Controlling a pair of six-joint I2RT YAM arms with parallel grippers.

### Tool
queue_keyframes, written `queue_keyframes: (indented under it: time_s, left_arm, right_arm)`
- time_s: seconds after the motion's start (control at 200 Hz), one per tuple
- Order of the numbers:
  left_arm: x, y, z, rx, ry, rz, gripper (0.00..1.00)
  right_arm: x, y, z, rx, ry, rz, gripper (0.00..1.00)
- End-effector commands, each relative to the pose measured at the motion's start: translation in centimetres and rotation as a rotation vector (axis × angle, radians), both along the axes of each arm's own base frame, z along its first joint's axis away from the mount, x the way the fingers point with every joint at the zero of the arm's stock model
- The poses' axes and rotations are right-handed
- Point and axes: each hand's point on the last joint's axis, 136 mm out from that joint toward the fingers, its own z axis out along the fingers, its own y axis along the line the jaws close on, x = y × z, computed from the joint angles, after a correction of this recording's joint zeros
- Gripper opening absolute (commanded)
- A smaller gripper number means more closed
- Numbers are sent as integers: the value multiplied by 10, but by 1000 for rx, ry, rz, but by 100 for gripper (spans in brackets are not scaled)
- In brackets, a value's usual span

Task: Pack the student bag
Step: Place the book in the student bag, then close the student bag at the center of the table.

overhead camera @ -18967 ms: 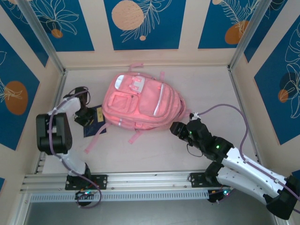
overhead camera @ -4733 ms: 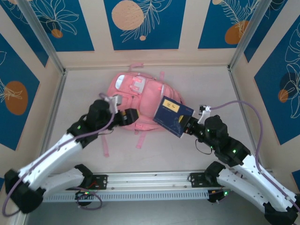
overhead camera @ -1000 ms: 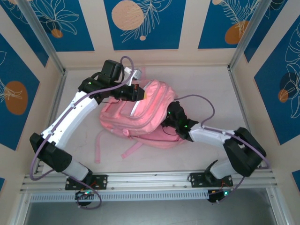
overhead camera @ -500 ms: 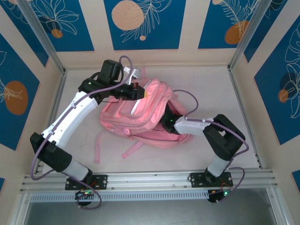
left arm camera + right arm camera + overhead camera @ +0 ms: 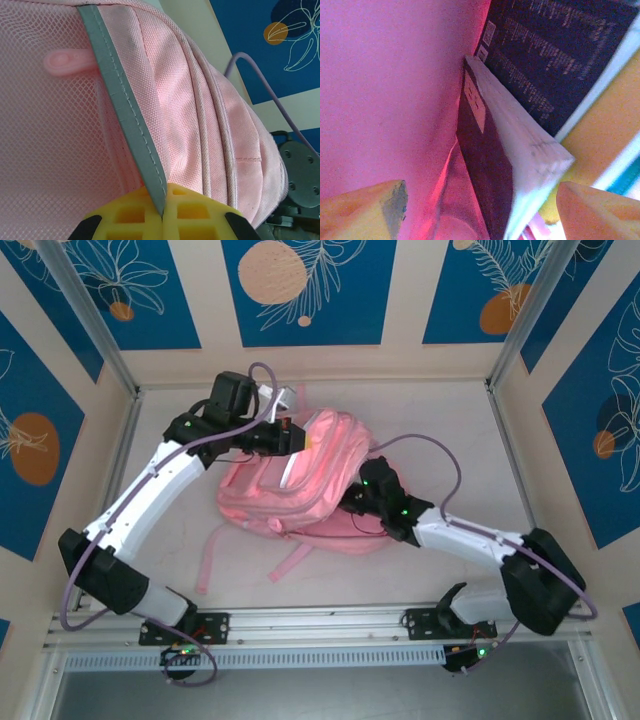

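The bag (image 5: 322, 455) lies in the middle of the table (image 5: 450, 420), on its back with its front pulled up and open, with 2 straps (image 5: 209, 555) trailing toward the near edge.

The left arm reaches over from the left to the bag's far upper edge. Its end effector (image 5: 292, 437) is closed tight there. In the left wrist view the 2 yellow pads (image 5: 127, 217) are pressed together on a grey trim strip (image 5: 125, 102) that runs along the seam between the mesh panel and the woven pink cloth. A pink zip pull (image 5: 67, 62) lies on the mesh just beside the strip. The edge of the bag is raised where it is pinched.

The right arm comes in low from the right, and its end effector (image 5: 352, 502) sits at the bag's right side, at the mouth of the opening. From the right wrist camera its fingertips (image 5: 372, 210) stand wide apart, gripping nothing. Between them, clear of both, lies the corner of a book (image 5: 520, 145) with a dark cover and a white page block. It rests against the pink lining inside the bag. Behind it lies a second dark cover (image 5: 555, 60) with small pale print, too blurred to read.
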Motion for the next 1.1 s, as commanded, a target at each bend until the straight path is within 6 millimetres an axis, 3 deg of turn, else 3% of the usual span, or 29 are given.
queue_keyframes:
  time_s: [0.0, 0.335, 0.45, 0.565, 0.68, 0.8, 0.92, 1.095]
  left_arm:
    - [-4, 6, 48, -119, -129, -5, 0]
    - [-3, 12, 41, -122, -108, 29, 0]
    - [-4, 12, 37, -122, -96, 31, 0]
    - [-4, 15, 27, -105, -83, 45, 0]
    - [-4, 16, 20, -98, -70, 54, 0]
    - [-4, 15, 12, -105, -49, 56, 0]
    - [-2, 9, -7, -110, 3, 62, 0]
    - [-6, -18, -47, -78, 83, 23, 0]
  right_arm:
    - [-4, -26, -4, -39, -30, -40, 78]
    - [-26, -87, 8, -11, -101, -147, 60]
    - [-31, -92, 23, 6, -129, -133, 53]
    - [-40, -90, 49, 37, -183, -82, 47]
    - [-53, -93, 76, 31, -221, -50, 47]
    - [-64, -104, 86, 2, -221, -56, 48]
    - [-69, -114, 77, -44, -187, -81, 48]
    - [-68, -157, 29, -224, -23, -263, 48]
